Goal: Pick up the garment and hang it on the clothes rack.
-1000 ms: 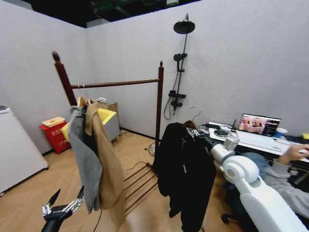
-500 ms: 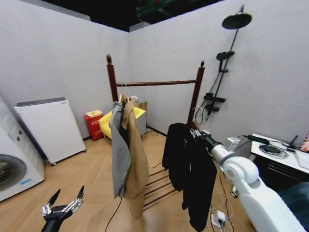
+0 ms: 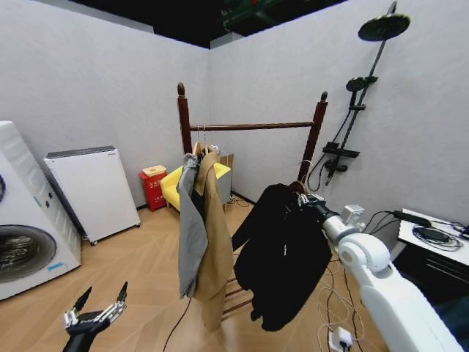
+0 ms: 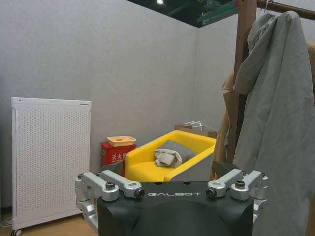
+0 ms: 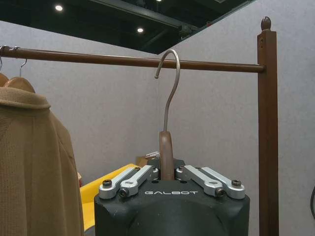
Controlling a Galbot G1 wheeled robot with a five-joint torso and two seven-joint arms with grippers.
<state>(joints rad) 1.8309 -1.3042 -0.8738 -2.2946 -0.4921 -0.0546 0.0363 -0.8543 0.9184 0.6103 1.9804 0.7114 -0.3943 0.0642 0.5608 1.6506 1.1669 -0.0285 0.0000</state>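
The garment [image 3: 282, 253], a black jacket, hangs from a wooden hanger [image 5: 166, 147] with a metal hook [image 5: 170, 81]. My right gripper [image 3: 308, 199] [image 5: 166, 174] is shut on the hanger's neck and holds it in front of the clothes rack [image 3: 253, 126], nearer its right post. In the right wrist view the hook's tip stands level with the rack's bar [image 5: 98, 59], apart from it. A tan coat [image 3: 214, 242] and a grey garment [image 3: 192, 227] hang at the rack's left end. My left gripper [image 3: 95, 315] [image 4: 173, 191] stays low at the left, open and holding nothing.
A washing machine [image 3: 22, 242] and a white appliance [image 3: 84, 191] stand along the left wall. A red bin [image 3: 152, 187] and a yellow armchair [image 3: 174, 183] sit behind the rack. A shower fixture [image 3: 352, 125] and a desk [image 3: 432, 242] are at the right, with cables [image 3: 337, 337] on the floor.
The whole view has swung, bringing the rack nearer the middle and the washing machine into sight. The black jacket has swung out to the left on its hanger.
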